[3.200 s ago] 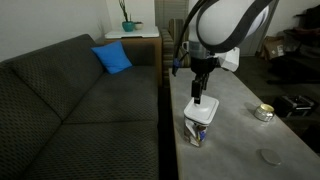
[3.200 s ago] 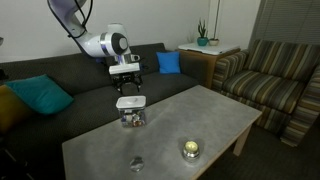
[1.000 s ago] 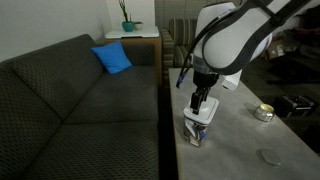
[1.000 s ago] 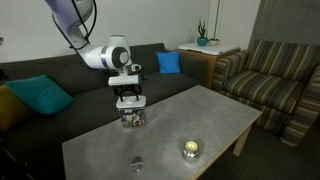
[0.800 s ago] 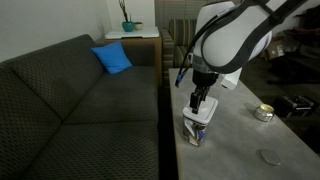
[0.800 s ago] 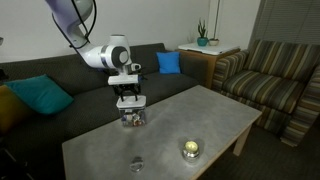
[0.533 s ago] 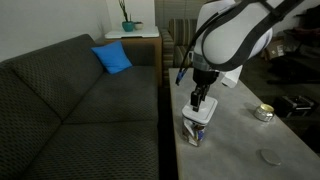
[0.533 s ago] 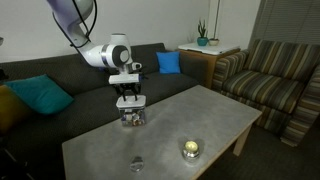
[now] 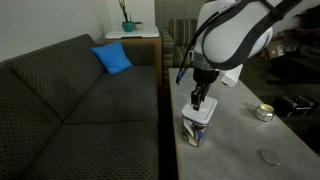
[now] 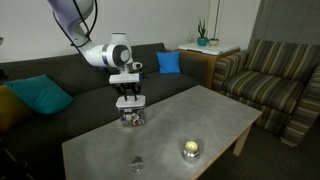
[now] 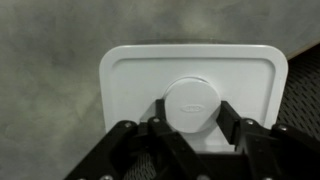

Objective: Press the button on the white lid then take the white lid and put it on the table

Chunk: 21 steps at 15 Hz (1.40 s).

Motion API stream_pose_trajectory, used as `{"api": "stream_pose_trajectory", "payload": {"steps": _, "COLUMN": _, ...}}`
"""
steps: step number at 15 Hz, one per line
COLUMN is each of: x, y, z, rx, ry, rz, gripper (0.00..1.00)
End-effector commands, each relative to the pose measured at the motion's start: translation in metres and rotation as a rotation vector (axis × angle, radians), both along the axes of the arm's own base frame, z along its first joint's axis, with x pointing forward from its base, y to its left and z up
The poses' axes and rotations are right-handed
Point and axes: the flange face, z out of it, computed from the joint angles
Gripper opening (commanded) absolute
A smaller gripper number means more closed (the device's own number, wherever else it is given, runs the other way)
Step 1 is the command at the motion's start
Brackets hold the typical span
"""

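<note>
the white lid [image 11: 130, 90] sits on a small container [image 10: 131, 117] on the table [image 10: 205, 115], directly beneath the fingers [image 11: 158, 118]. they stand apart, one each side of its round middle button [image 11: 193, 104] — so the press probably goes straight down.

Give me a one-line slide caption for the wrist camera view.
End effector straddling the round button on the white lid, over the grey table.

Exterior views share the table [image 10: 200, 110] — wrist view close, straight down.
</note>
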Motion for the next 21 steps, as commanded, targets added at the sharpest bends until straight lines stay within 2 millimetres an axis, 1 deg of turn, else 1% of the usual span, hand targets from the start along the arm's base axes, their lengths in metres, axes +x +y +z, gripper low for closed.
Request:
{"api": "stream_pose_trajectory", "payload": {"steps": 1, "x": -0.006, "y": -0.002, "z": -0.007, "rx": 0.008, "ry": 0.017, "rz": 0.005, "gripper": 0.29}}
{"api": "stream_pose_trajectory", "payload": {"steps": 10, "x": -0.012, "y": -0.001, "z": 0.026, "rx": -0.028, "ry": 0.012, "rz": 0.061, "gripper": 0.29}}
{"api": "stream_pose_trajectory", "payload": {"steps": 16, "x": -0.022, "y": 0.000, "z": 0.053, "rx": -0.051, "ry": 0.013, "rz": 0.105, "gripper": 0.29}}
{"api": "stream_pose_trajectory", "payload": {"steps": 18, "x": -0.029, "y": -0.003, "z": 0.060, "rx": -0.060, "ry": 0.018, "rz": 0.110, "gripper": 0.29}}
{"api": "stream_pose_trajectory", "payload": {"steps": 20, "x": -0.040, "y": -0.010, "z": 0.063, "rx": -0.077, "ry": 0.031, "rz": 0.116, "gripper": 0.29}}
{"api": "stream_pose_trajectory", "payload": {"steps": 21, "x": -0.049, "y": -0.015, "z": 0.064, "rx": -0.088, "ry": 0.042, "rz": 0.121, "gripper": 0.29}}
